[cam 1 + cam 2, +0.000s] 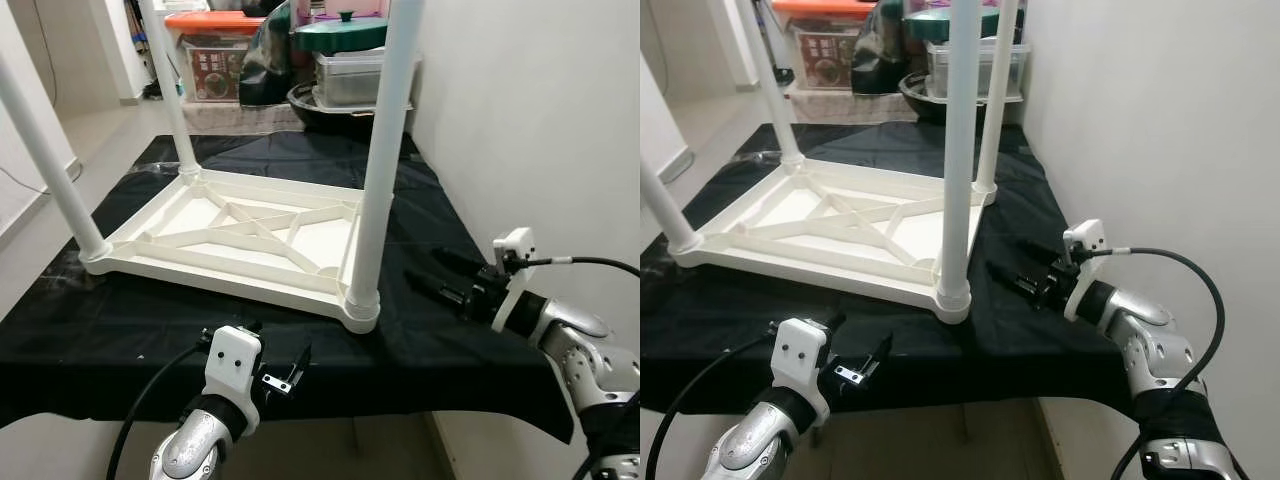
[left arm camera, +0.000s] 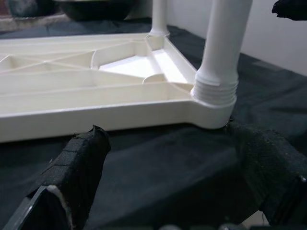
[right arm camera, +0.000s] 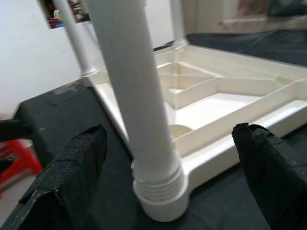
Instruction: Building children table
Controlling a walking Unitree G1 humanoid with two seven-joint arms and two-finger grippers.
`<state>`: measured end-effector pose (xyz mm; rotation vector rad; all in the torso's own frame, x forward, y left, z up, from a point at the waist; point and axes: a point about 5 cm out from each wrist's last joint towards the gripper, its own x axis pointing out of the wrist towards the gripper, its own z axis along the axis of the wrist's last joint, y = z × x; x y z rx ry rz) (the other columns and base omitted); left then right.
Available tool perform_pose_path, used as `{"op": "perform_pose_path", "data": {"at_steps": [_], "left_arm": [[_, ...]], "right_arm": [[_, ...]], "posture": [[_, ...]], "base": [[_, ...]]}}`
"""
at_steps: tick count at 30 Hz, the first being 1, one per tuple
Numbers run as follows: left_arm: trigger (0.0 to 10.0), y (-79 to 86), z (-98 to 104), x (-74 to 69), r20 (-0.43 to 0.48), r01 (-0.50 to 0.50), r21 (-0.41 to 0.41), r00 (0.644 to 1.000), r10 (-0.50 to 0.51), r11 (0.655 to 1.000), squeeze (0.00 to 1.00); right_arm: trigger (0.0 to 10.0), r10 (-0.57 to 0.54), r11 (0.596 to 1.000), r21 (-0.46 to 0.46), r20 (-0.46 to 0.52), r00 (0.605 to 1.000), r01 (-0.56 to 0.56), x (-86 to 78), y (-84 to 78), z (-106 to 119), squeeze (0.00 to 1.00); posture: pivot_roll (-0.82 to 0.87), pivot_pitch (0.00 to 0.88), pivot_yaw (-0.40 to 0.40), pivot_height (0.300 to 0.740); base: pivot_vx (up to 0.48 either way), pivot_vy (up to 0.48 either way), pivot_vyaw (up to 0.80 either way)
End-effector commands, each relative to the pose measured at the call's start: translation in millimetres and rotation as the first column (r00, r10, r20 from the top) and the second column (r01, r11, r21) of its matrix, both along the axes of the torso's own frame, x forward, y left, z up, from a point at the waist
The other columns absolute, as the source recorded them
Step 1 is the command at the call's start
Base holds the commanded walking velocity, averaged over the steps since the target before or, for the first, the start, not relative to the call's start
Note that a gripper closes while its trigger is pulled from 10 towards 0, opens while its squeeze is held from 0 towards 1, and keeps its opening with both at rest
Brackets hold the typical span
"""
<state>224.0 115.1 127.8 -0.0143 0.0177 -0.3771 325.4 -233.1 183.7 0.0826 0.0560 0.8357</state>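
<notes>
Your white tabletop (image 1: 240, 235) is lying upside down, legs up, on the black-covered table (image 1: 440, 345). Right gripper (image 1: 1018, 268) is reaching toward the near leg (image 1: 378, 170), jaws released; left gripper (image 1: 285, 372) is hovering at the front edge, jaws released.

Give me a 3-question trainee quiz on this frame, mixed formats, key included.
1. True or false: the tabletop lies upside down on the black cloth.
2. How many legs stand in its corners?
3. Which pincer is closer to the near leg: A left, B right?

Key: 1 true. 2 four, counted in the right eye view. 3 B, though both sit apart from it, open and empty.
</notes>
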Motion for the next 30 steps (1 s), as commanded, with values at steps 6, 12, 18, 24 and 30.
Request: {"op": "perform_pose_path", "data": {"at_steps": [6, 12, 18, 24, 30], "left_arm": [[10.0, -2.4, 1, -8.7, -0.022, 0.042, -0.012, 0.999, -0.043, 0.999, 0.0], [10.0, -4.3, 3, -11.3, -0.018, 0.054, -0.006, 0.998, -0.054, 0.999, 0.0], [10.0, -5.8, 3, -12.2, -0.018, 0.063, -0.001, 0.998, -0.063, 0.998, 0.0], [10.0, -8.4, 3, -13.5, -0.021, 0.095, -0.003, 0.995, -0.095, 0.995, 0.0], [10.0, -10.8, 3, -14.6, -0.019, 0.11, 0.003, 0.994, -0.11, 0.994, 0.0]], "right_arm": [[10.0, 0.104, 0.994, -0.014, 0.021, 0.994, -0.104, 16.2, 12.1, 13, 0.0], [10.0, 0.157, 0.987, -0.027, 0.013, 0.988, -0.156, 22.2, 23.0, 13, 0.0], [10.0, 0.178, 0.983, -0.041, 0.026, 0.984, -0.177, 25.6, 27.9, 15, 0.0], [10.0, 0.187, 0.981, -0.054, 0.034, 0.982, -0.185, 33.0, 34.9, 16, 0.0], [10.0, 0.207, 0.978, -0.057, 0.065, 0.976, -0.203, 39.1, 44.6, 23, 0.0]], "posture": [[0.11, 0.114, -0.034, 0.74], [0.11, 0.122, -0.041, 0.74], [0.11, 0.12, -0.04, 0.74], [0.11, 0.114, -0.035, 0.74], [0.11, 0.108, -0.037, 0.74]], "base": [[0.0, 0.0, 0.0], [0.0, 0.0, 0.0], [0.0, 0.0, 0.0], [0.0, 0.0, 0.0], [0.0, 0.0, 0.0]]}}
